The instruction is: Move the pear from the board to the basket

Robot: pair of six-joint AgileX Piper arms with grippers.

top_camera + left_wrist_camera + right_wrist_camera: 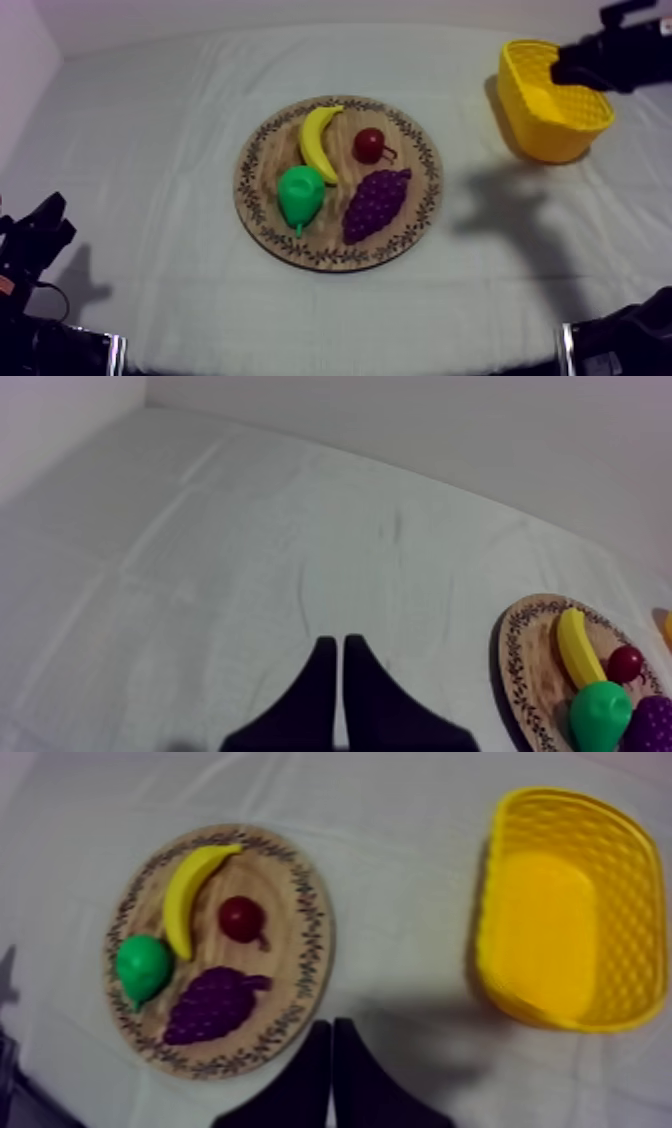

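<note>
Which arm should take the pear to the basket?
Right, probably: right end effector hangs near the yellow basket, looking down on the board; left end effector sits low, far from the basket.

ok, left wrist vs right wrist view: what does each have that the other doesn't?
Left wrist, not right: left gripper, fingers together in a narrow wedge over bare cloth, and the back wall. The wooden board is cut off there.
Right wrist, not left: right gripper, also a shut wedge, above the cloth between board and yellow basket; the whole basket, nothing inside it.
Both: board with pear, banana, small red fruit and grapes on it; pear lies beside the banana.
</note>
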